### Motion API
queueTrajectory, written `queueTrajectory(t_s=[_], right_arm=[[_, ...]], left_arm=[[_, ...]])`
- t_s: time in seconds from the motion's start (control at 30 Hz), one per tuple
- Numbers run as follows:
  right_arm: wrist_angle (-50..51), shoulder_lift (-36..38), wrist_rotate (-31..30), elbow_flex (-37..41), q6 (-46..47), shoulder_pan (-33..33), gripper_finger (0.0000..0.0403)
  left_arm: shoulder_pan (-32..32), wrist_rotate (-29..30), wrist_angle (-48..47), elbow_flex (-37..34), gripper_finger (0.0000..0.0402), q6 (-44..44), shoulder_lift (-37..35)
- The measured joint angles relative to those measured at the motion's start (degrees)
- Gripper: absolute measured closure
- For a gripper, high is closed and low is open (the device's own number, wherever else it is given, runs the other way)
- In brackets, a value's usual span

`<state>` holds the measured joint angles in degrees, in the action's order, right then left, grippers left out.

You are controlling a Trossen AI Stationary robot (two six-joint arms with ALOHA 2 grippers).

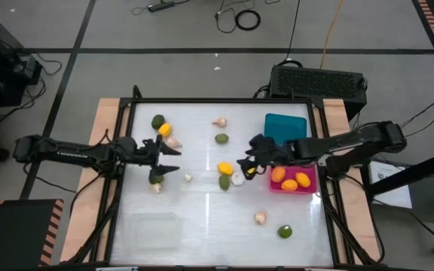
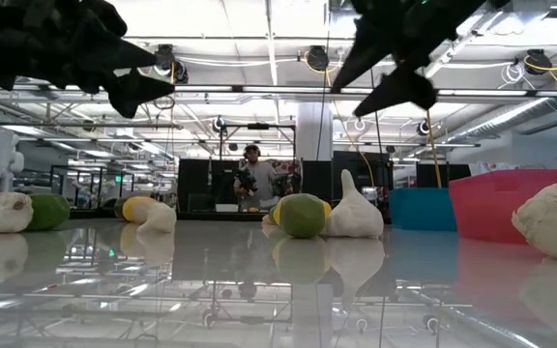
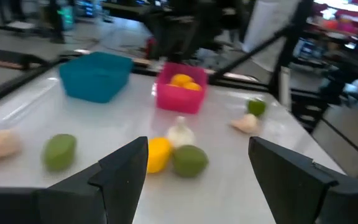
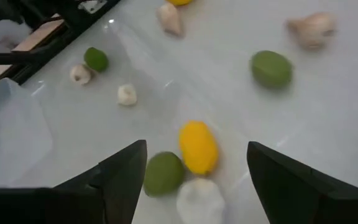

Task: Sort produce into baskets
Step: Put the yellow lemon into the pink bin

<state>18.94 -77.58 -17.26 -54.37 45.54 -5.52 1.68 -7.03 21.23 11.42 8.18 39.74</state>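
My left gripper (image 1: 173, 160) is open and empty above the table's left half; it also shows in the left wrist view (image 3: 197, 149). My right gripper (image 1: 244, 167) is open and empty, hovering just right of a cluster at mid-table: a lemon (image 4: 197, 147), a lime (image 4: 163, 173) and a garlic bulb (image 4: 199, 198). None of the three is between its fingers. The pink bin (image 1: 310, 188) holds orange fruits (image 1: 289, 181). The teal bin (image 1: 285, 128) stands behind it. The clear bin (image 1: 153, 229) stands at the near left. Other limes, garlic bulbs and a lemon (image 1: 164, 129) lie loose on the table.
Loose pieces: a lime (image 1: 157, 121) and garlic (image 1: 173, 141) at the far left, garlic (image 1: 219, 121) and a lime (image 1: 221, 138) at the far middle, a lime (image 1: 154, 178) under the left gripper, garlic (image 1: 260, 217) and a lime (image 1: 285, 231) at the near right.
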Motion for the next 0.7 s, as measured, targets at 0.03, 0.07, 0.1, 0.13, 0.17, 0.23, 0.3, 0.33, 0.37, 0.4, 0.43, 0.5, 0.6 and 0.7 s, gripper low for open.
queueTrajectory(t_s=[0.03, 0.07, 0.1, 0.13, 0.17, 0.23, 0.3, 0.33, 0.37, 0.4, 0.43, 0.5, 0.6, 0.7], right_arm=[[-1.6, -1.1, 1.4, 0.0, -0.6, 0.6, 0.0133], [-2.9, -2.2, 2.6, 0.0, -1.2, 1.3, 0.0133], [-3.6, -3.4, 3.9, -0.2, -1.6, 1.9, 0.0133], [-3.9, -4.5, 4.8, -0.6, -2.0, 2.4, 0.0133], [-4.0, -5.4, 5.9, -1.2, -2.5, 3.1, 0.0133], [-3.5, -7.4, 7.8, -2.6, -3.6, 4.2, 0.0133], [-3.6, -9.1, 9.4, -4.5, -5.1, 5.3, 0.0133], [-3.6, -10.0, 10.0, -5.6, -5.9, 5.8, 0.0133], [-3.4, -10.7, 10.1, -6.8, -6.8, 6.1, 0.0133], [-3.4, -11.4, 10.1, -8.0, -7.7, 6.5, 0.0133], [-3.3, -12.2, 10.1, -9.1, -8.8, 6.9, 0.0133], [-2.9, -13.7, 10.1, -11.0, -10.6, 7.6, 0.0133], [-1.4, -16.8, 10.2, -14.0, -12.2, 8.8, 0.0133], [2.2, -20.3, 10.2, -17.7, -12.7, 9.9, 0.0133]], left_arm=[[-0.4, 0.0, 0.6, 0.0, 0.0116, 0.0, 0.4], [-0.8, 0.0, 1.4, 0.0, 0.0116, -0.1, 0.8], [-1.2, 0.0, 2.2, 0.0, 0.0116, -0.1, 1.2], [-1.6, 0.0, 3.4, 0.0, 0.0116, -0.1, 1.7], [-2.0, 0.0, 4.7, 0.0, 0.0116, -0.2, 2.3], [-2.8, 0.0, 7.2, 0.0, 0.0116, -1.6, 3.8], [-3.4, 0.0, 8.4, 0.0, 0.0116, -3.4, 5.2], [-3.7, 0.0, 8.7, 0.0, 0.0116, -4.2, 5.9], [-3.7, 0.0, 8.4, 0.0, 0.0116, -4.5, 6.3], [-3.7, 0.3, 8.1, 0.0, 0.0116, -4.5, 6.6], [-3.7, 0.9, 8.1, 0.0, 0.0116, -4.4, 6.8], [-3.7, 2.2, 7.9, 0.0, 0.0116, -4.3, 6.9], [-3.7, 4.1, 6.3, 0.0, 0.0116, -4.1, 6.9], [-3.7, 4.6, 4.7, 0.0, 0.0116, -4.1, 6.9]])
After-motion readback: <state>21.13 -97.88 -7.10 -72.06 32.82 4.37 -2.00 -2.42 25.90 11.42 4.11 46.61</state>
